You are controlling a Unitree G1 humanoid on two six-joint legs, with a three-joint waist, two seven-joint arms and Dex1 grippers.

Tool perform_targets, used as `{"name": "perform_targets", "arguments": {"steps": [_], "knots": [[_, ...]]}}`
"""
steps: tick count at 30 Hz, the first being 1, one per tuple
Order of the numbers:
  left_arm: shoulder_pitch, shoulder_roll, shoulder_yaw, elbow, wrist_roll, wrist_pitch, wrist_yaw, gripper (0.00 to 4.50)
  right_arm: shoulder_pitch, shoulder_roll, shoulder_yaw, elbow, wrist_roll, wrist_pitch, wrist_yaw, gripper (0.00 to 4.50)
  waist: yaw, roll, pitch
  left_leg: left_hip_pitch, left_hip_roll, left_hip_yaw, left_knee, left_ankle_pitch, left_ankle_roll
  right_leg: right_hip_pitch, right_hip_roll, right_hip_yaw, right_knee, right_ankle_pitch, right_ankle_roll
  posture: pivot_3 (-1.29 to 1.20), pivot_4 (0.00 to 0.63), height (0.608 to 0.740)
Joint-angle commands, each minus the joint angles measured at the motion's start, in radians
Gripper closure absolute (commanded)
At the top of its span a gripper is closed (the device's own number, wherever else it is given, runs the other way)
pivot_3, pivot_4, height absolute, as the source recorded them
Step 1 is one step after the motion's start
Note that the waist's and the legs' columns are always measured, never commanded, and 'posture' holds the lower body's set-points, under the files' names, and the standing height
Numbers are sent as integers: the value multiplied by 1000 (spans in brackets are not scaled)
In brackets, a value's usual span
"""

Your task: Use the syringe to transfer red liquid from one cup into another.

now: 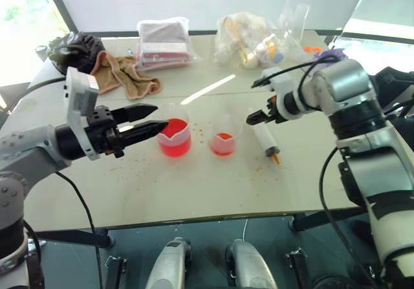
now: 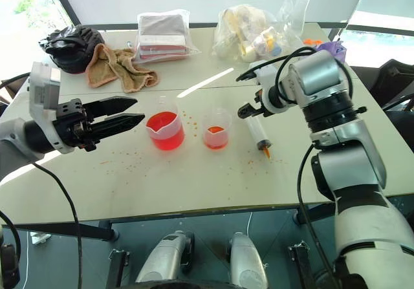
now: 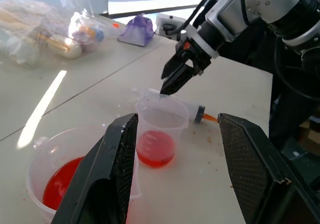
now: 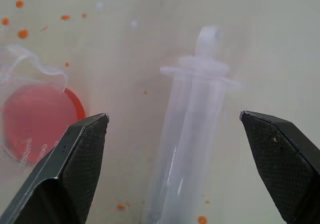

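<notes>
Both pairs of jaws stand apart, gripping nothing. At the left of the frame, the left gripper (image 1: 153,120) hovers level, its fingertips just beside the spouted beaker (image 1: 174,138), which holds red liquid (image 1: 174,145). Right of it, near the centre, the narrower cup (image 1: 224,136) has a shallow red layer. Further right, the syringe (image 1: 266,138) lies on the white table (image 1: 194,185), orange tip toward the near edge. Over its plunger end, the right gripper (image 1: 257,116) points down.

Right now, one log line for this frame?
syringe: lying on table, unheld | right tool: open above it | left tool: open by spouted beaker | narrow cup: some red liquid
</notes>
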Motion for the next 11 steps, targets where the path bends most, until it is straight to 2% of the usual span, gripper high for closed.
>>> {"name": "perform_targets", "arguments": {"steps": [1,5,11], "knots": [[-33,80,15,44,14,-21,-75,1809,-49,-148,20,-133,6,-85,176,116,2,0,1,0,0,0,0,0,0,0,0,0,0,0,0,0,150,736],[-47,152,3,103,47,-39,-154,1809,-72,-270,31,-229,32,-120,352,116,-4,0,1,0,0,0,-1,0,0,0,0,0,-2,0,0,0,150,736],[-82,213,-18,169,75,-47,-243,1809,-70,-354,-87,-356,154,-131,550,116,-9,0,2,0,1,0,-3,0,0,-1,0,0,-3,0,0,0,150,736]]}}
